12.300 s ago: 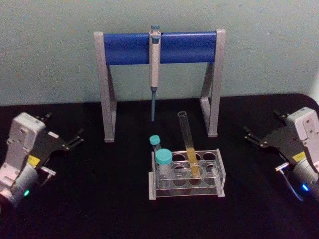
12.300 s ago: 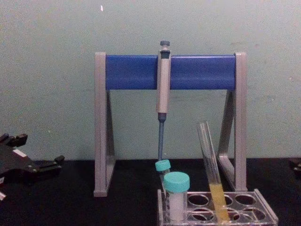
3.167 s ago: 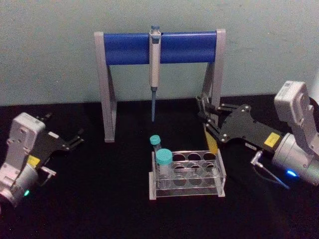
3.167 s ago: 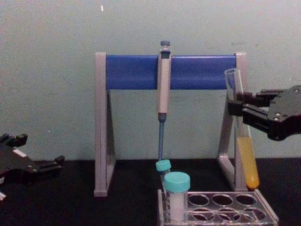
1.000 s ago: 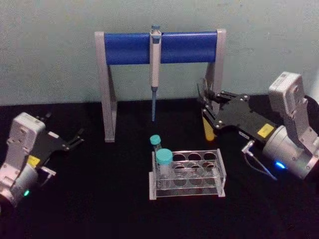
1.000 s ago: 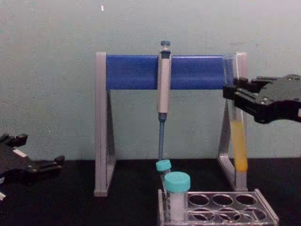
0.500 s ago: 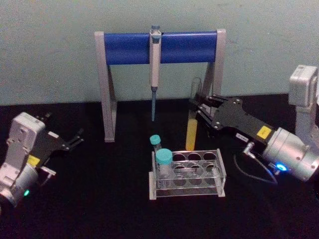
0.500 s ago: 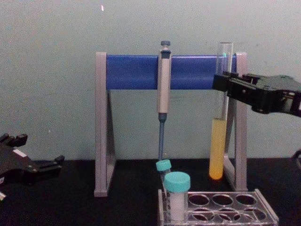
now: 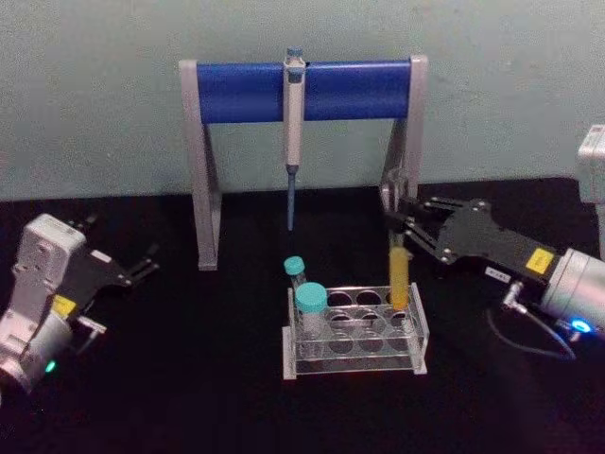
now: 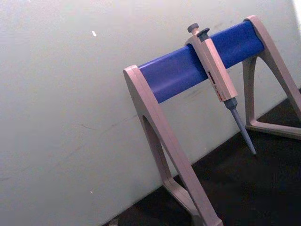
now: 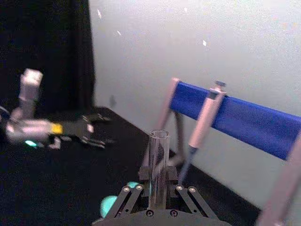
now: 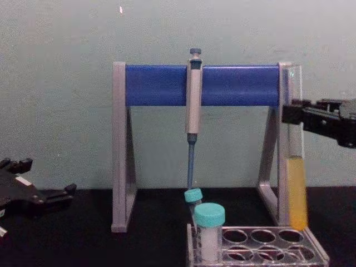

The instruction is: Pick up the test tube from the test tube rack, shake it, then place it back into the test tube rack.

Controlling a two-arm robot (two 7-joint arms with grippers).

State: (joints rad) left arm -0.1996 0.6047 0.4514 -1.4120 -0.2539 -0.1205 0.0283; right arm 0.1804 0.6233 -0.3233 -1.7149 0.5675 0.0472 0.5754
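Within 0.5 s the right gripper (image 9: pixel 394 225), clamped on the test tube (image 9: pixel 399 276), swung right and down above the test tube rack's right end, still holding the tube up; left gripper (image 9: pixel 144 263) parked open

The test tube (image 9: pixel 400 274) hangs over the test tube rack's (image 9: pixel 354 364) right end, pipette stand (image 9: pixel 246 92) behind.

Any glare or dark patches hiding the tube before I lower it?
Head view: no glare; the test tube shows its yellow liquid well, but the right hand and parked left hand are hard to outline on the black table. Chest view: the tube's clear top is faint against the pipette stand. Right wrist view: its rim stands out against the pale wall.
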